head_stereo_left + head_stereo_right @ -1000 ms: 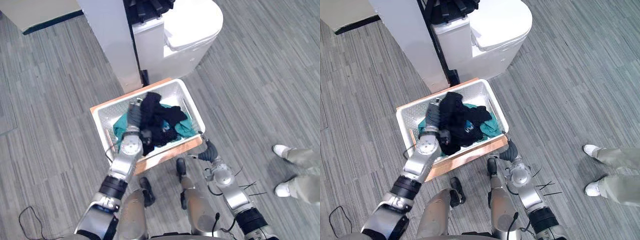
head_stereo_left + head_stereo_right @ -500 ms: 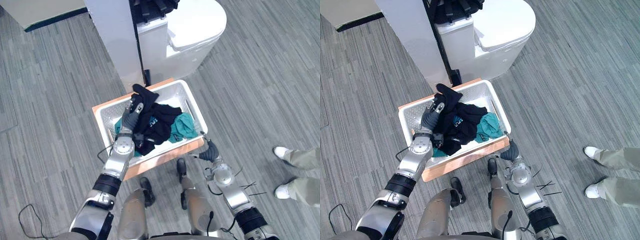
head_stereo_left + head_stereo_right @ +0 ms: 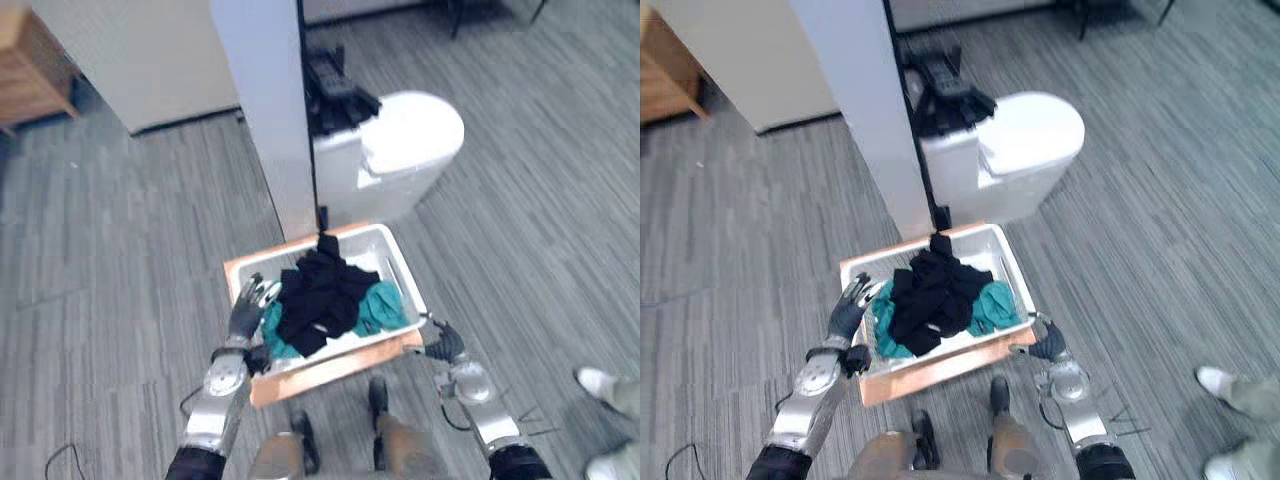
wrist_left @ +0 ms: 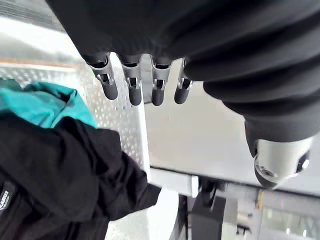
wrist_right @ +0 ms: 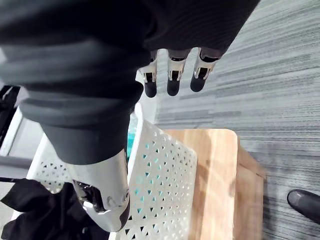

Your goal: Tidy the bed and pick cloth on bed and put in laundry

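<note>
Left hand uncurled beside black cloth in white basket

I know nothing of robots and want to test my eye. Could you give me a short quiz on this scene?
1. True or false: the black cloth lies in the basket.
2. What colour is the other cloth in the basket? A) teal B) red C) yellow
3. Fill in: the fingers of the left hand, at the basket's rim, are ____ (straight or curled).

Key: 1 true; 2 A; 3 straight.
</note>
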Controlling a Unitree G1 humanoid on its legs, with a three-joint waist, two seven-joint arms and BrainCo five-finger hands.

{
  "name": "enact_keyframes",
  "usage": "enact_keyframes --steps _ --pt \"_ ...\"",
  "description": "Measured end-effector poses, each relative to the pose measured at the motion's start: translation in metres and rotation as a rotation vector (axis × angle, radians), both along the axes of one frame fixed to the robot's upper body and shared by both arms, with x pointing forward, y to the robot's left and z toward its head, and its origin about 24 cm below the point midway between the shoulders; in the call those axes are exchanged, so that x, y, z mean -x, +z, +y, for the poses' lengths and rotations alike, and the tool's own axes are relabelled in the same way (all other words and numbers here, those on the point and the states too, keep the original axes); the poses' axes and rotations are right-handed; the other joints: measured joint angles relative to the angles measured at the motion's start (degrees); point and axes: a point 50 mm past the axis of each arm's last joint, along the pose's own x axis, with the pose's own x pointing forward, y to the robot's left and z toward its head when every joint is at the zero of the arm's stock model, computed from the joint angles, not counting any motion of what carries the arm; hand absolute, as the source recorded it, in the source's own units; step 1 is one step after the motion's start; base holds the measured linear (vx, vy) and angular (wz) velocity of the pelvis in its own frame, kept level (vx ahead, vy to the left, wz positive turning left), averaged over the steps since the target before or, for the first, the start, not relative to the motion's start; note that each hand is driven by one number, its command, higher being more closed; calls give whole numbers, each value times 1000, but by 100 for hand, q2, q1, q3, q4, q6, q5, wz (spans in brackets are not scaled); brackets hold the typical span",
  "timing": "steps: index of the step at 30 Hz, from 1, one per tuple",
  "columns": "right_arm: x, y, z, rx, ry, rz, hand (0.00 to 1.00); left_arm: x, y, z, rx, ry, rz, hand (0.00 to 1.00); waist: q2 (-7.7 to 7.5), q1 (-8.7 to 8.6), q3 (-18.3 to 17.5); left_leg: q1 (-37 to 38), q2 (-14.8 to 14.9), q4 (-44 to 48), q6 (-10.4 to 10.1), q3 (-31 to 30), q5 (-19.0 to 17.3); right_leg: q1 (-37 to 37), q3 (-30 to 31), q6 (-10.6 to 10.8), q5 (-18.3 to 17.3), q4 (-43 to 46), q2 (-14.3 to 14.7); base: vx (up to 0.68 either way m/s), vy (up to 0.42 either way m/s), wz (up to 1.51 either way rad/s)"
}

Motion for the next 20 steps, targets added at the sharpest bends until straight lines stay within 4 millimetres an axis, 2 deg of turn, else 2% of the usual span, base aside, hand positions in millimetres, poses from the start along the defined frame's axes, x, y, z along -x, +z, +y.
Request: enact_keyframes --steps 1,5,6,12,17,20 --pt "7 -8 -7 -22 -65 31 0 14 -15 10 32 69 66 0 -33 24 -95 89 -62 -102 2 -92 74 96 -107 11 -100 -2 -26 31 -16 41" --pt "14 -20 -19 -58 -196 63 0 46 -44 26 84 205 195 0 -60 122 -132 308 -108 -353 10 -189 211 261 -261 19 -117 -4 -87 -9 1 25" --pt "23 -27 -23 -62 -236 101 0 57 -52 28 93 233 239 0 -73 164 -142 355 -133 -422 15 -238 255 308 -323 44 -138 -6 -95 -30 -14 20" --pt "65 -49 -25 -120 -463 203 0 113 -91 22 133 296 492 0 -170 154 -320 606 -198 -863 9 -246 492 380 -380 71 -183 -28 -143 -38 -9 5" --pt "81 -53 -24 -92 -641 206 0 134 -106 6 173 279 598 0 -314 144 -428 748 -190 -1090 -49 -189 570 410 -369 70 -190 -31 -116 -62 -23 -4" --pt "89 -54 -24 -72 -700 197 0 140 -111 -2 199 269 627 0 -325 156 -445 838 -181 -1169 -68 -79 575 427 -323 72 -200 -33 -101 -38 -14 -10"
